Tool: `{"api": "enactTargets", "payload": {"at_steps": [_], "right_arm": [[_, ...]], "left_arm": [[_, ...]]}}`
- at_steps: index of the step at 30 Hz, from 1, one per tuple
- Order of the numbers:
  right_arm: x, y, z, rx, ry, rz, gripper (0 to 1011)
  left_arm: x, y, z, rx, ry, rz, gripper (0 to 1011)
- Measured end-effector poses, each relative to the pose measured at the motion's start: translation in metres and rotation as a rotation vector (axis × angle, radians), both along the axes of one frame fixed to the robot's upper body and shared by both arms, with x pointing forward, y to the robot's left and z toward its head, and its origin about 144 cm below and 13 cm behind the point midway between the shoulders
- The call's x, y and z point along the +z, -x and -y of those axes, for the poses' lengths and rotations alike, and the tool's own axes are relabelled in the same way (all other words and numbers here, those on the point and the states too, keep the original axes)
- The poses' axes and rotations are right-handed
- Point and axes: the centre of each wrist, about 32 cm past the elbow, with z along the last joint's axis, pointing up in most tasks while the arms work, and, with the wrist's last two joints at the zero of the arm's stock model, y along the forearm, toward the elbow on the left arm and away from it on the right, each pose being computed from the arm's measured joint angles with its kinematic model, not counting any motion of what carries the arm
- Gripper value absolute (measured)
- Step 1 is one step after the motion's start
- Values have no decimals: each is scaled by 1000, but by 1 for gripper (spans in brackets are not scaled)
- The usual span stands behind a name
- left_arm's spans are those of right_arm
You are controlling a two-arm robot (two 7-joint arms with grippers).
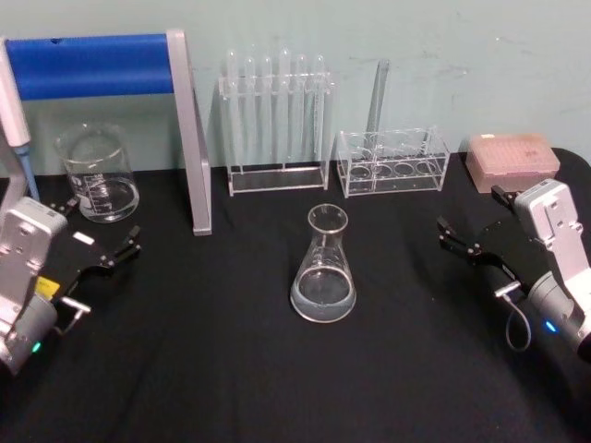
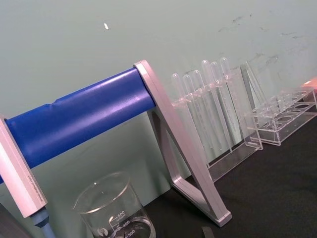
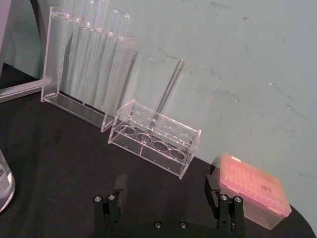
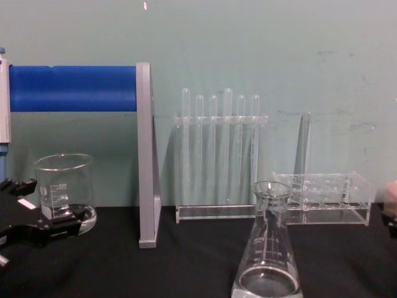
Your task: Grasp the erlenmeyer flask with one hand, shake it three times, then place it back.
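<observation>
Holds nothing in the right gripper [image 1: 471, 220], jaws spread, well right of the flask [image 1: 323, 277]; finds it upright mid-way on the bench [image 1: 212, 369], clear on both sides, seemingly for easy grasping; parks the left gripper [image 1: 100, 224], also spread, near the beaker [image 1: 97, 175]; probably 0 of 3 shakes done.

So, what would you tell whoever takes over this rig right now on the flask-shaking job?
Left pincer: open, at the table's left near the beaker, holding nothing.
Right pincer: open, at the table's right, holding nothing.
Erlenmeyer flask: upright at the centre of the black table, a little liquid inside, apart from both pincers.
Done: nothing evident.
Left: grasp the flask with one pincer, shake it three times, set it back.
</observation>
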Motion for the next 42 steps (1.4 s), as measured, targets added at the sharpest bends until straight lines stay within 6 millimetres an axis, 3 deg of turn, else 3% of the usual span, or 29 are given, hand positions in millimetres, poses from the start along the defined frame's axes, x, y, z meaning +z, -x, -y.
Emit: {"api": "enactTargets", "payload": {"at_steps": [42], "right_arm": [[0,0,0,0,0,0,1002]], "left_arm": [[0,0,0,0,0,0,1001]]}}
